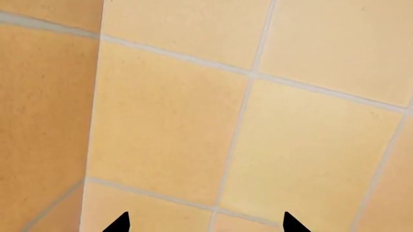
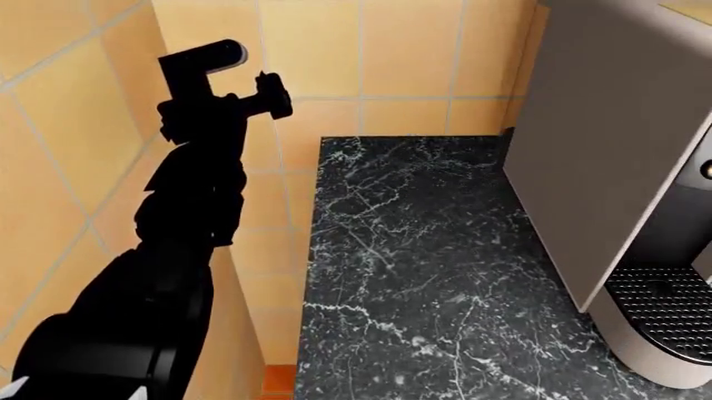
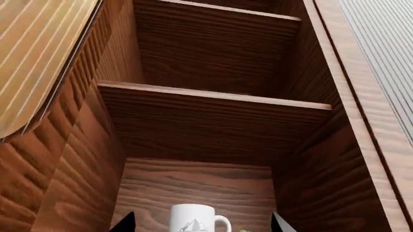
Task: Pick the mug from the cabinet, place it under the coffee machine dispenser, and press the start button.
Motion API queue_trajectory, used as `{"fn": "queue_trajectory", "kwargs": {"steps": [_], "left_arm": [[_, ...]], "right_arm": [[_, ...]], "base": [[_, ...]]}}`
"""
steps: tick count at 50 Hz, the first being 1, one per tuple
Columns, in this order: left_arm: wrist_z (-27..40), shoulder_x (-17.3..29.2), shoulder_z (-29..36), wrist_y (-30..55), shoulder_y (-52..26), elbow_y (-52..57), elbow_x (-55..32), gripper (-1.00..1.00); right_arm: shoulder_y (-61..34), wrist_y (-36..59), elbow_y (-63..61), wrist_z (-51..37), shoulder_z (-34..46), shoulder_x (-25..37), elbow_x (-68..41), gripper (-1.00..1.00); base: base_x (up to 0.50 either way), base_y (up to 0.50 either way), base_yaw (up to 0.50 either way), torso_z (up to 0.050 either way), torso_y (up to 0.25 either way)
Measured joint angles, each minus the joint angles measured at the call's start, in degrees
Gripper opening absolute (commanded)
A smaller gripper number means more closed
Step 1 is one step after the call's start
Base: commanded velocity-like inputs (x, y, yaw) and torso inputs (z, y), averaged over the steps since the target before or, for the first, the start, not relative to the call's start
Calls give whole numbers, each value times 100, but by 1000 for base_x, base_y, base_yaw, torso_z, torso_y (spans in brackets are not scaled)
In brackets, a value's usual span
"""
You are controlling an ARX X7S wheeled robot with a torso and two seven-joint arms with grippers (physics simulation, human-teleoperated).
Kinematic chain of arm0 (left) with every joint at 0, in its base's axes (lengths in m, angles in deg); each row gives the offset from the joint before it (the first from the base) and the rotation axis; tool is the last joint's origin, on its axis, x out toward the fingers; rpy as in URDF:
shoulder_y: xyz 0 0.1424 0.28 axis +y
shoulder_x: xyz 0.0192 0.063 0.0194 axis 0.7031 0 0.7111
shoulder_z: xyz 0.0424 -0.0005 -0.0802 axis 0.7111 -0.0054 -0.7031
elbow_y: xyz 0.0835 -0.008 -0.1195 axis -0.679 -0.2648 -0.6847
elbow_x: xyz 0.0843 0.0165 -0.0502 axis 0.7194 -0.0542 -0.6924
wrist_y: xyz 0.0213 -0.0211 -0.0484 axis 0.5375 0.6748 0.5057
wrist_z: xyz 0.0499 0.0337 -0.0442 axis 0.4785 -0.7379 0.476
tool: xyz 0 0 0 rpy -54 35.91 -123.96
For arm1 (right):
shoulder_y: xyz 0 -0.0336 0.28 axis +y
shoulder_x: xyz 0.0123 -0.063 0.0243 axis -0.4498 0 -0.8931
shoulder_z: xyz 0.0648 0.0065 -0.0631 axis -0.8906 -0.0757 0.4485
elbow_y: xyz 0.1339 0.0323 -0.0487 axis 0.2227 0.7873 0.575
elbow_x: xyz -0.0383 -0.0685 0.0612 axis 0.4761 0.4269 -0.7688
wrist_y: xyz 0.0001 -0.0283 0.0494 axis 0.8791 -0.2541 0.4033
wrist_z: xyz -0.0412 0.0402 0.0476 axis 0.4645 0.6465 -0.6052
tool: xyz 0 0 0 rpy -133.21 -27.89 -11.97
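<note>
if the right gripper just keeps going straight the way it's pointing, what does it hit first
Most likely the mug, standing in the wooden cabinet straight ahead between the open fingers. How far off it is cannot be judged.

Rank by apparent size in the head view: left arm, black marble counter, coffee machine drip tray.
1. Black marble counter, fills most of the frame.
2. Left arm: looks large, but it is nearest the camera, so this says little about true size.
3. Drip tray, clearly smallest and cut off by the frame edge.
</note>
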Motion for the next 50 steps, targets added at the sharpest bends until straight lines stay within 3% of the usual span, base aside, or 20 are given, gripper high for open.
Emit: {"fn": "queue_trajectory", "kwargs": {"steps": [15,50], "left_arm": [[46,-37,-40,57,-113,-240,182,100],[-4,-79,-331,155,-152,-308,553,100]], "right_arm": [[-19,636,1386,366,-379,-821,61,100],[275,1284,4903,2422,29,-1940,927,100]], "base": [[0,0,0,0,0],[0,0,0,0,0]]}}
